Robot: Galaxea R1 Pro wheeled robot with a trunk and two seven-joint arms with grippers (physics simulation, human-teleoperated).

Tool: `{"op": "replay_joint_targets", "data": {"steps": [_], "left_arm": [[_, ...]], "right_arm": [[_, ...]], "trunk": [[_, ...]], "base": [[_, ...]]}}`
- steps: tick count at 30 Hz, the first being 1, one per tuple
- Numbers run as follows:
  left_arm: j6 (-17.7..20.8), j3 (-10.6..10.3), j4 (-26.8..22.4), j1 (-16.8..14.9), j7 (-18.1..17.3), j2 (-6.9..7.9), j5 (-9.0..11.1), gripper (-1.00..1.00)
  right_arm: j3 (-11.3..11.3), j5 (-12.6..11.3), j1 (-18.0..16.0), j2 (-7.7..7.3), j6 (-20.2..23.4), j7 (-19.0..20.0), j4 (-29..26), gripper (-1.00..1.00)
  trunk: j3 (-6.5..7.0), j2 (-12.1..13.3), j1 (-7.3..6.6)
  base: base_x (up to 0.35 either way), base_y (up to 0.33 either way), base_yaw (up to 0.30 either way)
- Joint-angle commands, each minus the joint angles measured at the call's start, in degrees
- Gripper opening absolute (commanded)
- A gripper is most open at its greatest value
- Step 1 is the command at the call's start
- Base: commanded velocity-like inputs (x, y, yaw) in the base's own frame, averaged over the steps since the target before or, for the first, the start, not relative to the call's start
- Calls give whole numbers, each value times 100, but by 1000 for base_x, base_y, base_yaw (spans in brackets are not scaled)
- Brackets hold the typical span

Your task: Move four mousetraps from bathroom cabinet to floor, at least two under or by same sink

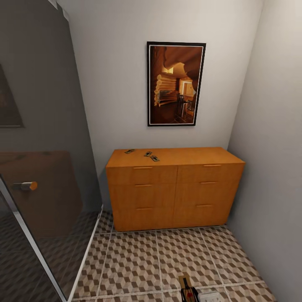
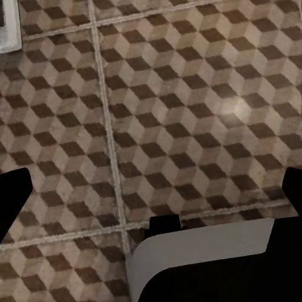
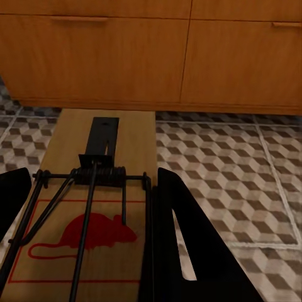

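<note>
right gripper (image 3: 88, 239) clamps one mousetrap (image 3: 94, 189) | left gripper (image 2: 151, 189) spread, empty | seemingly three mousetraps (image 1: 147, 154) atop cabinet (image 1: 174, 188)

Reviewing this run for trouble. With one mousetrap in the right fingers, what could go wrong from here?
The mousetrap is pinched only by its side edges in the right gripper; it may slip or tilt. This patch of bathroom floor fronts the cabinet, not a sink, so setting it here may not count. Three other mousetraps lie far back on the cabinet top, an awkward reach.
</note>
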Motion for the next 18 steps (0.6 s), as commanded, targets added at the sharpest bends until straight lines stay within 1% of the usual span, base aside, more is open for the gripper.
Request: {"op": "replay_joint_targets", "data": {"steps": [1,2,3,4,6,8,10,11,12,13,15,16,17,18], "left_arm": [[13,-49,-30,-3,38,34,5,100],[121,-46,-1162,-3,39,79,16,100],[206,-45,-1295,-3,39,94,20,100],[457,-42,-1585,-3,40,114,26,100],[811,-39,-1921,-3,40,127,29,100],[1751,-35,-2753,-3,33,137,33,100],[2273,-34,-3229,-3,25,138,34,100],[2781,-33,-3725,-3,16,139,35,100],[3019,-33,-3975,-3,12,139,35,100],[3460,-33,-4458,-3,7,138,35,100],[3854,-33,-4923,-3,3,137,35,100],[4209,-33,-5363,-3,1,137,36,100],[4376,-33,-5578,-3,0,137,36,100],[4698,-32,-5985,-3,-1,133,36,100]], "right_arm": [[20,29,-4,-1,-13,-38,5,-100],[19,29,-4,-3,-12,-41,5,-100],[19,29,-4,-4,-12,-42,6,-100],[18,31,-4,-5,-12,-43,5,-100],[18,33,-4,-6,-11,-44,5,-100],[17,36,-4,-17,-11,-45,6,-100],[17,37,-4,-31,-11,-46,6,-100],[17,37,-4,-43,-11,-46,7,-100],[17,37,-4,-48,-11,-46,7,-100],[17,37,-4,-55,-11,-49,8,-100],[17,38,-4,-60,-11,-51,7,-100],[17,38,-4,-63,-11,-52,6,-100],[19,38,-4,-64,-11,-52,7,-100],[21,38,-4,-66,-11,-51,8,-100]], "trunk": [[-6,-3,0],[-6,-3,0],[-6,-3,0],[-6,-3,0],[-6,-3,0],[-6,-3,0],[-6,-3,0],[-6,-3,0],[-6,-3,0],[-6,-3,0],[-6,-3,0],[-6,-3,0],[-6,-3,0],[-6,-3,0]], "base": [[0,0,0],[0,0,0],[0,0,0],[0,0,0],[0,0,0],[0,0,0],[0,0,0],[0,0,0],[0,0,0],[0,0,0],[0,0,0],[0,0,0],[0,0,0],[0,0,0]]}}
